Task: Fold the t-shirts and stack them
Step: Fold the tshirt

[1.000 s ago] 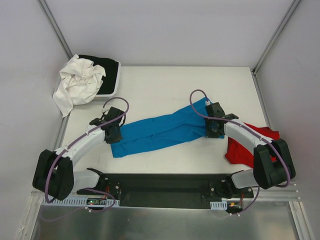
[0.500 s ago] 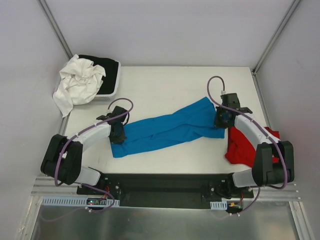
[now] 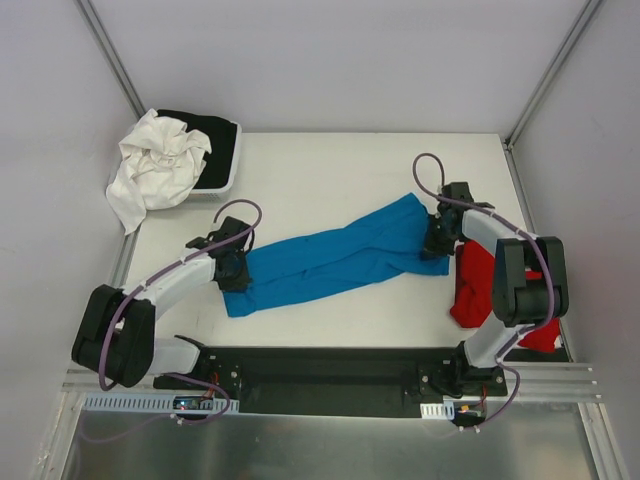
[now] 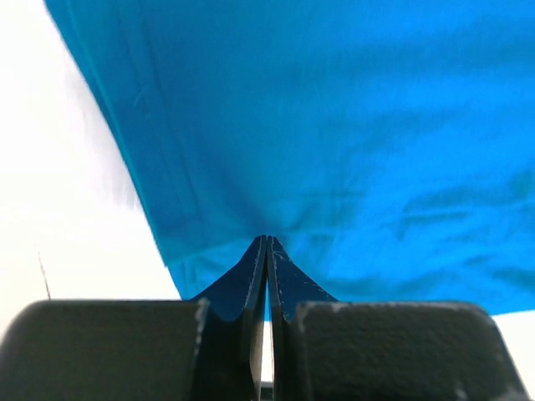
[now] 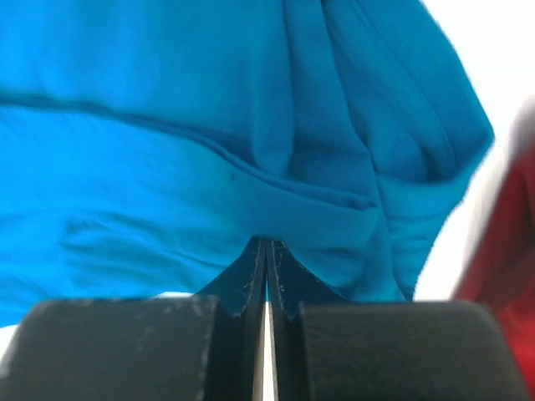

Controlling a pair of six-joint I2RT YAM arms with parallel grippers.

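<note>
- Blue t-shirt (image 3: 330,258) lies stretched across the table (image 3: 330,170); red t-shirt (image 3: 472,295) is bunched just right of it.
- Left gripper (image 4: 266,246): jaws together, empty, at the blue t-shirt's left end.
- Right gripper (image 5: 266,248): jaws together, empty, at the opposite end.

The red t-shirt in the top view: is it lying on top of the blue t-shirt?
No, the red t-shirt lies crumpled beside the right end of the stretched-out blue t-shirt, not on it.
</note>
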